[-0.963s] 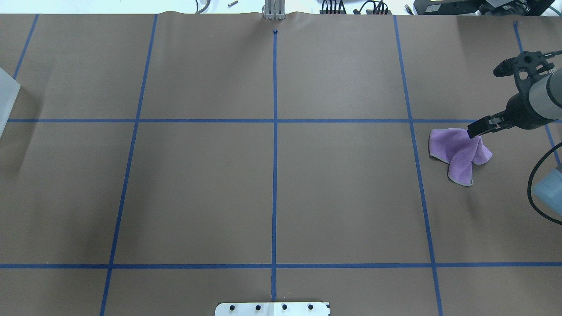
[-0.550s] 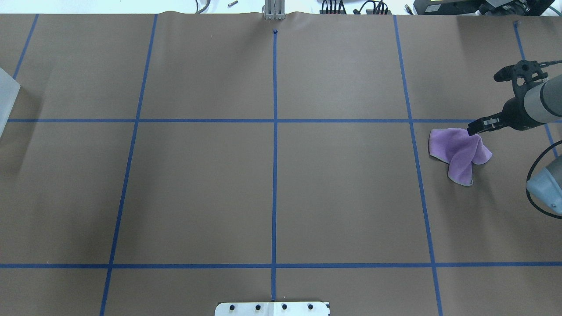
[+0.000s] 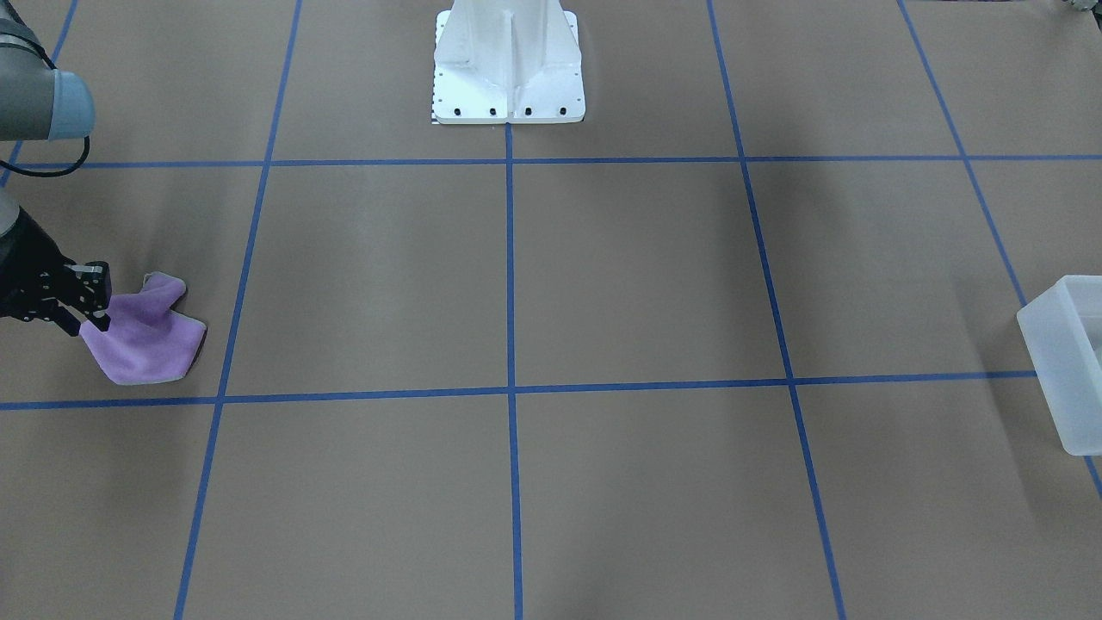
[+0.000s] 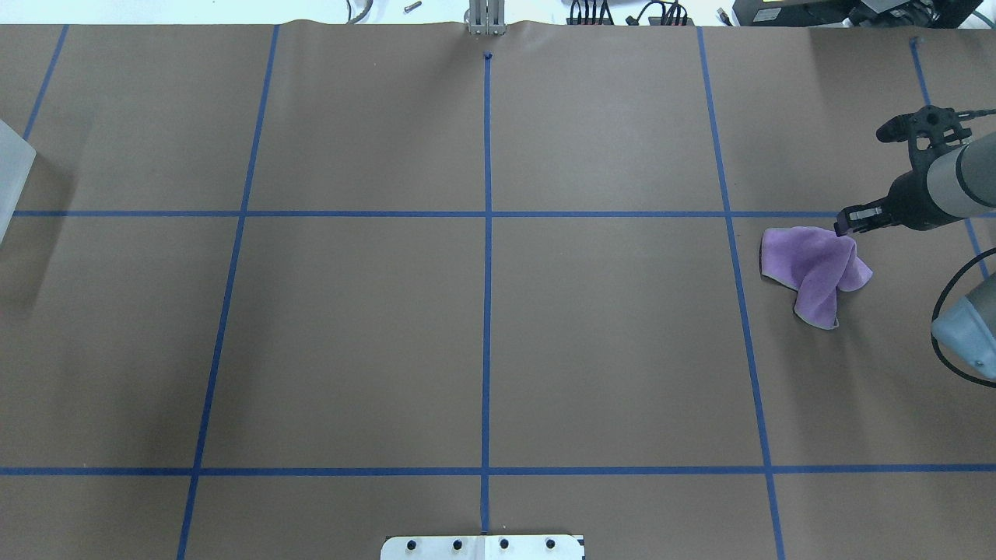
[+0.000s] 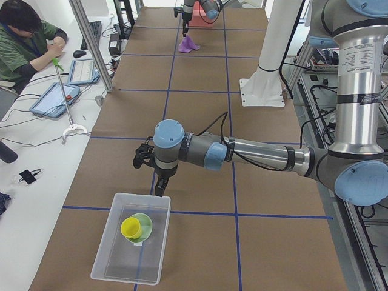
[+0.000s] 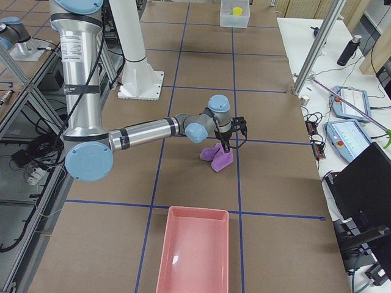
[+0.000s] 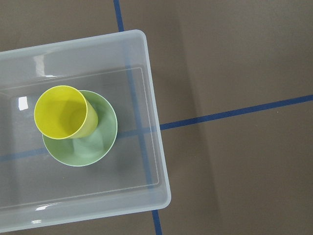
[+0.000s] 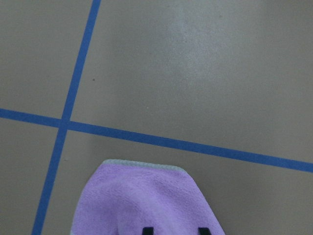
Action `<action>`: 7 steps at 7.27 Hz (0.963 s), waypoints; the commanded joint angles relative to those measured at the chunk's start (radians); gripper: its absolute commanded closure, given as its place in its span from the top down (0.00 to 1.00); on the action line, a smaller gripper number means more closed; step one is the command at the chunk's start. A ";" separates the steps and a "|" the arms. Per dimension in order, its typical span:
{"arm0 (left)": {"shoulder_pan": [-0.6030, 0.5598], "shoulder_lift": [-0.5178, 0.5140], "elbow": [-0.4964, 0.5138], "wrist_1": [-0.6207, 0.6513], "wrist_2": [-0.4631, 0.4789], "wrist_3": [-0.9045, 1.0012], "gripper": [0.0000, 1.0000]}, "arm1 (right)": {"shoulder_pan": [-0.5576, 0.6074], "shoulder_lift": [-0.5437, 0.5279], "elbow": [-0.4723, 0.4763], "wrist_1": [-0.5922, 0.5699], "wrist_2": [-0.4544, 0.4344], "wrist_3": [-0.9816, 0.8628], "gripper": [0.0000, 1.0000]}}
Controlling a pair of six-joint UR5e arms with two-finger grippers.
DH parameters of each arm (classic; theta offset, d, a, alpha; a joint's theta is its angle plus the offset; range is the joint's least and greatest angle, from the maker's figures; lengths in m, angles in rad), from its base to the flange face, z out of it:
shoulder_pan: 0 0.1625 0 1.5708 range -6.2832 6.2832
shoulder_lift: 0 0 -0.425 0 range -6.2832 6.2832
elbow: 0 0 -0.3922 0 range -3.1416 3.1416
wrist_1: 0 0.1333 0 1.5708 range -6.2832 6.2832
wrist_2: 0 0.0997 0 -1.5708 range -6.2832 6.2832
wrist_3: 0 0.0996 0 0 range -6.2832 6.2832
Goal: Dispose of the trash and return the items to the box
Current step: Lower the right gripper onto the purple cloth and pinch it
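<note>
The yellow cup stands in the mint-green bowl inside the frosted box, also seen in the exterior left view. My left gripper hangs just beyond the box's rim. Its fingers do not show in the left wrist view, so I cannot tell whether it is open. A purple cloth lies crumpled on the table at the right. My right gripper points down on the cloth's far right corner. Its fingertips stand part open, not yet shut on the cloth.
A pink tray stands on the table at the robot's right end. The white pedestal base is at the robot's edge. Blue tape lines cross the brown table. An operator sits at a side desk.
My right gripper has come down onto the cloth's corner and its fingers have closed partway. The cloth has stayed in place.
</note>
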 commanded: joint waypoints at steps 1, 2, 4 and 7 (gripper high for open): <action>0.001 -0.001 0.002 -0.001 0.002 0.000 0.99 | 0.000 -0.001 0.029 0.001 0.047 0.033 0.73; 0.001 -0.001 0.002 -0.001 0.002 0.000 0.99 | -0.003 -0.012 0.014 0.001 0.041 0.031 0.74; 0.001 -0.001 0.002 -0.001 0.002 0.000 0.99 | -0.008 -0.038 0.008 0.004 0.034 0.021 0.74; 0.001 -0.001 0.002 -0.001 0.000 0.000 0.99 | -0.041 -0.027 0.006 0.004 0.009 0.030 0.03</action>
